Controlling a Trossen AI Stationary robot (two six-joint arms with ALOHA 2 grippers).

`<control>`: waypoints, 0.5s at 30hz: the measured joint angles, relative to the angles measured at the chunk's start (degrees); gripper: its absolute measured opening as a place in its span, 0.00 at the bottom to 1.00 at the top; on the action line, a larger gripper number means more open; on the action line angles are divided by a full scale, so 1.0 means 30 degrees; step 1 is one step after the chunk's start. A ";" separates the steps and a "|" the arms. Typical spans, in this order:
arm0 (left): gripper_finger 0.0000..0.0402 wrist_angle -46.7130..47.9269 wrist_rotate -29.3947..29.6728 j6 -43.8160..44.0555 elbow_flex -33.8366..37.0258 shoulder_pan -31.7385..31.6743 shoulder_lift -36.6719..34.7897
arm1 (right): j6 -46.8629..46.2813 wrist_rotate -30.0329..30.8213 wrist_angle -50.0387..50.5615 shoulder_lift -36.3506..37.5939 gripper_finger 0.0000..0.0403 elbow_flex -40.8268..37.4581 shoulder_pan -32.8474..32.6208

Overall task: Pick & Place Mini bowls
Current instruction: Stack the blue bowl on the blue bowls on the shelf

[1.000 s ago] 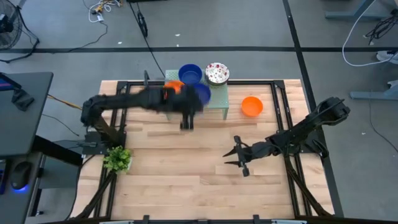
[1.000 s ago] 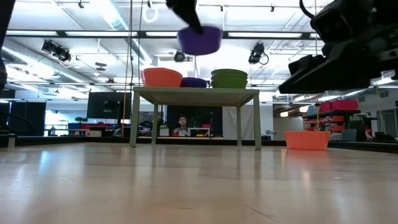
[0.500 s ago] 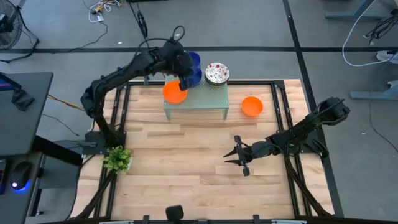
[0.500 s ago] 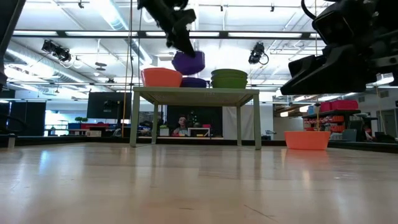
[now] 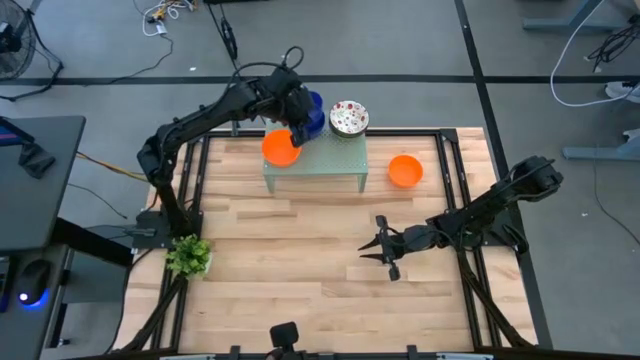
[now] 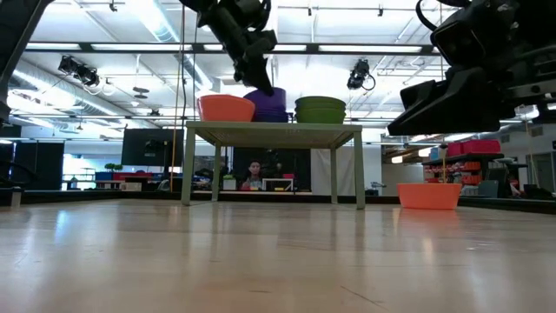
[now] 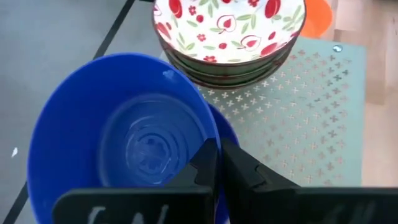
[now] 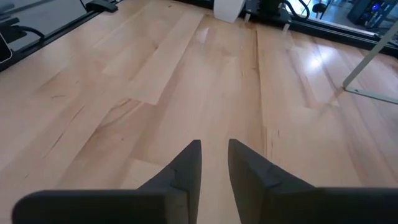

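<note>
The left gripper (image 7: 217, 163) was clamped on the rim of a blue bowl (image 7: 118, 149), holding it over the back of the green stand (image 5: 345, 160), nested on a second blue bowl beneath. A speckled bowl (image 5: 349, 117) sat just beside it on the stand, an orange bowl (image 5: 281, 148) at the stand's other end. Another orange bowl (image 5: 405, 170) lay on the surface (image 5: 300, 270). The right gripper (image 5: 384, 250) hovered over the surface, fingers slightly apart, holding nothing.
</note>
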State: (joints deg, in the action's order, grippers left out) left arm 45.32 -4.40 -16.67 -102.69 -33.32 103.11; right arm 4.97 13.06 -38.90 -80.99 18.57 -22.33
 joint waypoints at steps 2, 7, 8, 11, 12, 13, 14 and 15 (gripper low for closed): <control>0.04 0.0004 0.0027 0.0002 0.0000 0.0044 0.0000 | 0.0000 0.0000 0.0032 0.0000 0.20 0.0000 0.0000; 0.08 0.0520 0.0031 0.0012 0.0000 0.0054 0.0016 | 0.0000 0.0000 0.0039 -0.0007 0.20 0.0000 -0.0002; 0.09 0.0533 0.0029 0.0015 0.0000 0.0066 0.0068 | 0.0000 0.0000 0.0039 -0.0007 0.20 0.0000 -0.0003; 0.12 0.0744 0.0047 0.0377 0.0000 0.0066 0.0158 | 0.0000 0.0000 0.0039 -0.0007 0.20 0.0000 -0.0001; 0.14 0.0736 0.0062 0.0382 0.0000 0.0062 0.0160 | 0.0000 0.0000 0.0040 -0.0007 0.20 0.0000 0.0000; 0.15 0.0708 0.0069 0.0379 0.0000 0.0051 0.0160 | 0.0000 -0.0007 0.0046 -0.0007 0.20 0.0000 -0.0004; 0.16 0.0681 0.0082 0.0379 0.0000 0.0051 0.0155 | 0.0000 -0.0007 0.0046 -0.0007 0.20 0.0000 0.0000; 0.18 0.0647 0.0095 0.0379 0.0000 0.0052 0.0160 | 0.0000 -0.0007 0.0046 -0.0007 0.20 0.0000 0.0000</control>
State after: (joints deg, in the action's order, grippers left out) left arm 47.26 -4.12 -15.53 -102.69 -33.17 103.59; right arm 4.97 13.04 -38.76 -81.01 18.57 -22.33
